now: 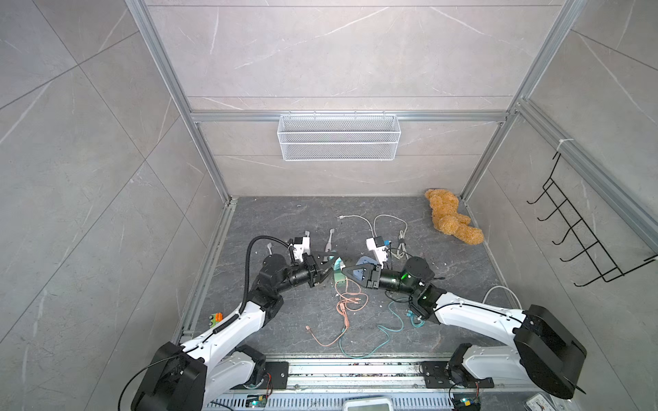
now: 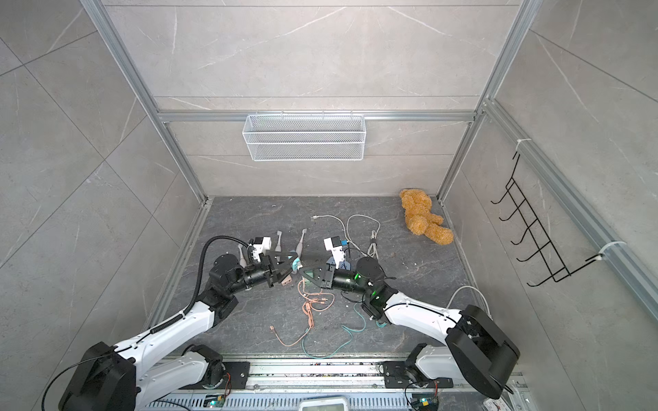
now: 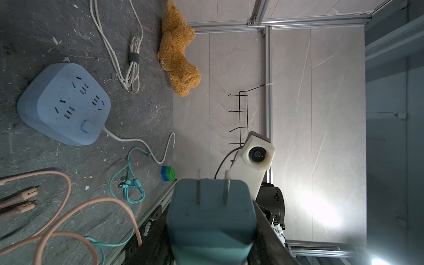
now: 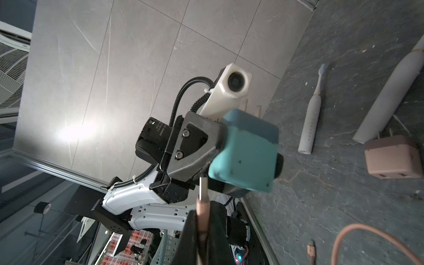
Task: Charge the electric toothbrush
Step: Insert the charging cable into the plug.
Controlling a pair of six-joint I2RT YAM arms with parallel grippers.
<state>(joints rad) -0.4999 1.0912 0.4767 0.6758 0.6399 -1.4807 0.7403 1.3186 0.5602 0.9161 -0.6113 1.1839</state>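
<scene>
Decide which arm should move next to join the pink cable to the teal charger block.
Right, probably. The right gripper pinches the pink cable's plug, its tip pointing at the teal charger block, which the left gripper holds aloft.

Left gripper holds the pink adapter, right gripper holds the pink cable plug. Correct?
No: the left gripper holds the teal adapter, seen in the right wrist view; the pink adapter lies on the table. The right gripper does hold the pink cable plug.
</scene>
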